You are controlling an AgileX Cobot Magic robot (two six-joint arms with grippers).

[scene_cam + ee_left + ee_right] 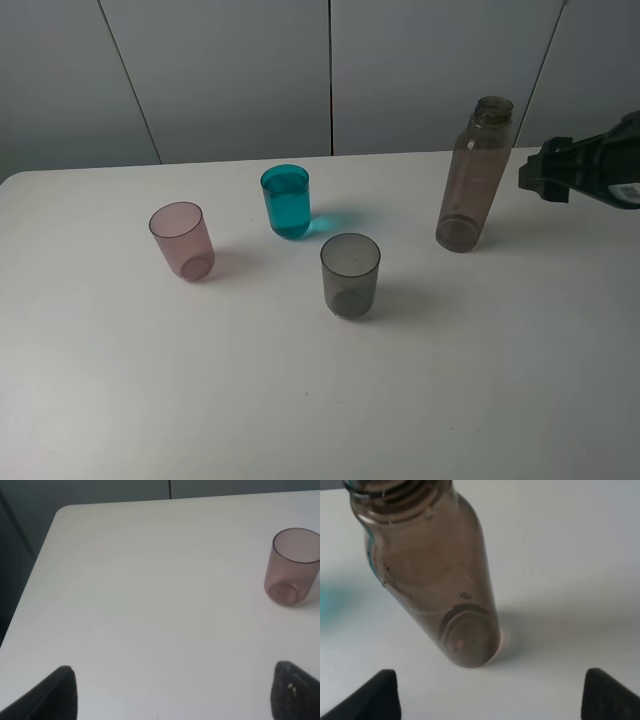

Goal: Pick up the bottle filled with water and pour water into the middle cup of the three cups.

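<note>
Smoky brown plastic bottle stands upright, upper right of the overhead frame, uncapped. Right gripper just beside it, apart, jaws spread, holding nothing. Teal middle cup upper centre, liquid inside. Left gripper spread wide over bare table.

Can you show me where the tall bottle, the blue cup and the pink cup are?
bottle [472,185]: exterior high view, middle of its body.
blue cup [288,208]: exterior high view, its water-filled side.
pink cup [292,570]: left wrist view, its side wall.
</note>
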